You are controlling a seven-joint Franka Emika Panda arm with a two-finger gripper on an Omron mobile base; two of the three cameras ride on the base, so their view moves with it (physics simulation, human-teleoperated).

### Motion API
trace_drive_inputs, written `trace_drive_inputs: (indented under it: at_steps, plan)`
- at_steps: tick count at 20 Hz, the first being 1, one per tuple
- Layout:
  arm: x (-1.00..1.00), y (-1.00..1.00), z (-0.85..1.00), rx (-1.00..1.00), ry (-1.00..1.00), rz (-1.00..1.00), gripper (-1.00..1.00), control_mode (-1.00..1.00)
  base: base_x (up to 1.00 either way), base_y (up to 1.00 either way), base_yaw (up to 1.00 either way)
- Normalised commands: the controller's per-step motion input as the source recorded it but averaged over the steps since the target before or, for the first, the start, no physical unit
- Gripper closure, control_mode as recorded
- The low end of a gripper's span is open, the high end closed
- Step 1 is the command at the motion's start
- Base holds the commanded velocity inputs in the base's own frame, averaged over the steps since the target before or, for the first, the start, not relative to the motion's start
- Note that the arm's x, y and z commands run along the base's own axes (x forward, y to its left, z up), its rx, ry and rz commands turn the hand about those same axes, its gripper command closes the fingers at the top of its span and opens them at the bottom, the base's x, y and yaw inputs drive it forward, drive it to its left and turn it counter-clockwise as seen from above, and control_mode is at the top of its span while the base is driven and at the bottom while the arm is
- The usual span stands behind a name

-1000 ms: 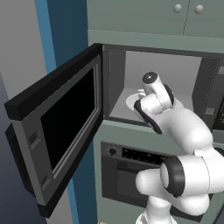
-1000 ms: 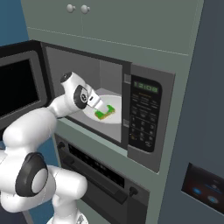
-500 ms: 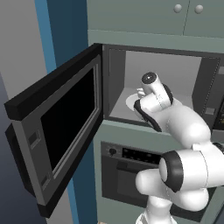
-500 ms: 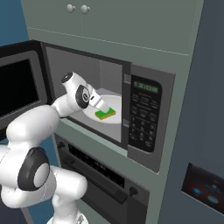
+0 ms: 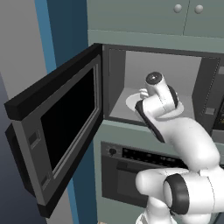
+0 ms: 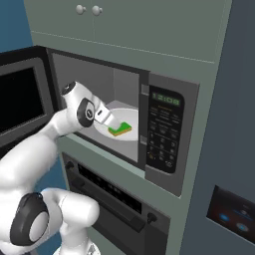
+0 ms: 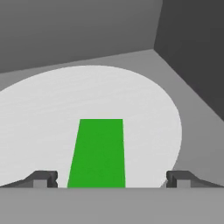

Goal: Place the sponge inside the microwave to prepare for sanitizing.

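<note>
Microwave (image 5: pixel 131 65) door (image 5: pixel 61 131) swung wide to the left. Arm reaches from below into the microwave cavity, wrist bent forward — gripper (image 7: pixel 111 179) hovering low over the white plate (image 6: pixel 137 134), fingers (image 7: pixel 43 178) spread apart, clear of the sponge (image 7: pixel 98 153). Sponge lies flat on the plate inside the microwave — between the fingertips' line.

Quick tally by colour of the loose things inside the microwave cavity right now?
Green: 1, the sponge, lying flat on the plate
White: 1, the round plate on the floor of the microwave
Total: 2
The gripper is open, its fingertips apart on either side of the sponge.
</note>
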Motion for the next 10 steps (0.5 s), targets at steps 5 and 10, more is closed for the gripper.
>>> trace_drive_inputs:
  at_steps: [5, 10]
  plan:
    - [-0.62, 0.13, 0.36, 0.00, -0.01, 0.13, -1.00, -1.00, 0.00, 0.00, 0.00]
    - [-0.62, 0.07, 0.31, 0.00, -0.01, 0.12, -1.00, -1.00, 0.00, 0.00, 0.00]
